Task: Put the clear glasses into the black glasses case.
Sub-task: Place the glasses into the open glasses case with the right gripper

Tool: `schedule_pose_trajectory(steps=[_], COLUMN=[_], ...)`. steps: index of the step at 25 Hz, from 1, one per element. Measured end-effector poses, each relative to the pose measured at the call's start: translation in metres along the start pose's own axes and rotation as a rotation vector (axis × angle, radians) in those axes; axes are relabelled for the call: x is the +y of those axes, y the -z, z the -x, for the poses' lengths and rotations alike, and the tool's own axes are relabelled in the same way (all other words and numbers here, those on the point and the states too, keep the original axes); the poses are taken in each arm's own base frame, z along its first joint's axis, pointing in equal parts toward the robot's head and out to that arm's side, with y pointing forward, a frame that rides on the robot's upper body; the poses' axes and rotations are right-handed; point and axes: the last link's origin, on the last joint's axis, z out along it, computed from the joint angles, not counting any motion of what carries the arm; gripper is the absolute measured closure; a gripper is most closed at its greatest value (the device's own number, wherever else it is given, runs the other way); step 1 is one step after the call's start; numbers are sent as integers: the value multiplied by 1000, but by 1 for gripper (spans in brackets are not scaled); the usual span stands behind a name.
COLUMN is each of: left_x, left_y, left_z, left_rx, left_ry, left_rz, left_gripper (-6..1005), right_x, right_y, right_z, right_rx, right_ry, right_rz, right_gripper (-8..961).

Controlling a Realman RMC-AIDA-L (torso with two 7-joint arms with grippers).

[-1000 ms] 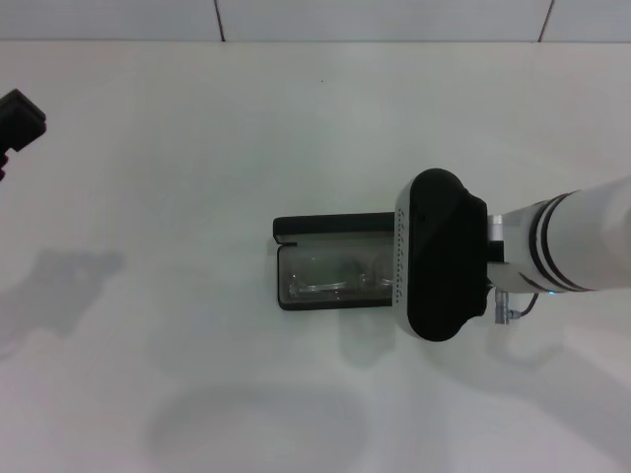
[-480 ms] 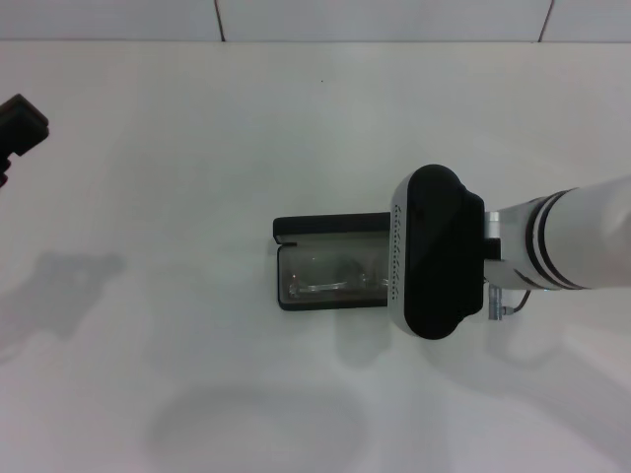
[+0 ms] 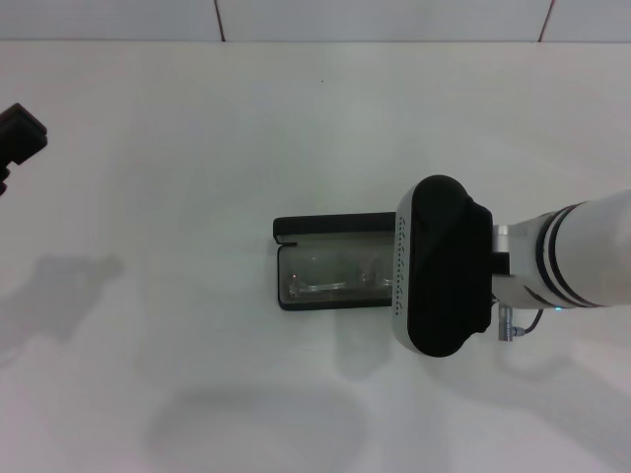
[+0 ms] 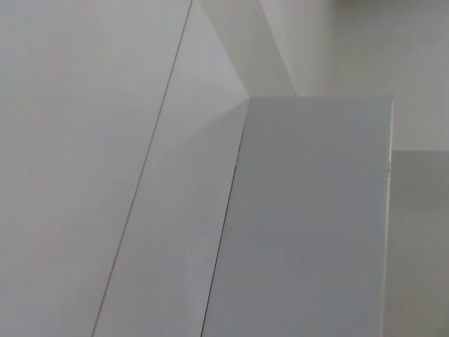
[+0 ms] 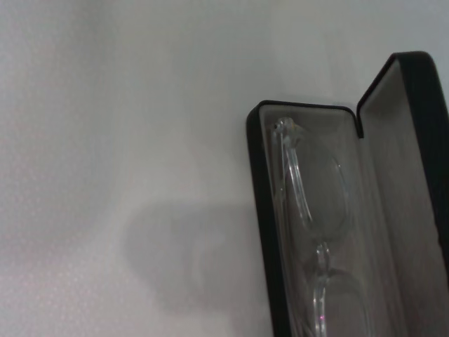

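The clear glasses (image 5: 309, 210) lie inside the open black glasses case (image 3: 330, 227). The right gripper (image 3: 439, 266) hovers at the case's 3 o'clock end, its claw hidden, so nobody can tell if it is wide or narrow. Next, the lid likely needs closing.

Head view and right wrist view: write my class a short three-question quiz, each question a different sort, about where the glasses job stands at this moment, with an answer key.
1. True or false: the clear glasses lie on the table beside the black glasses case.
2. Multiple choice: the case's lid is (A) shut, (B) open, (C) missing.
3. Short answer: which arm is over one end of the case, and where is the left gripper?

Key
1. False; they lie inside the case.
2. B; the grey lining shows.
3. The right arm; the left gripper is up in the air, far off to the left.
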Motion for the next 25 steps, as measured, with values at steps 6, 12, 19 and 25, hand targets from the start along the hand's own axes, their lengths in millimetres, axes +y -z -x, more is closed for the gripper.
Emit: schedule_pose_trajectory(steps=[6, 12, 19, 25], left_x=[0, -1, -1, -1], left_y=[0, -1, -2, -2], left_z=[0, 0, -1, -1], left_rx=[0, 0, 0, 0], left_ry=[-1, -2, -3, -3], left_rz=[1, 4, 6, 6], left_gripper=[938, 938, 938, 938], right_x=[2, 1, -1, -2], right_y=[-4, -9, -12, -15], right_z=[-2, -5, -4, -4], right_rx=[7, 9, -2, -9], right_ry=[-7, -11, -7, -8], right_rz=[12, 11, 1, -6], right_gripper=[949, 949, 950, 950])
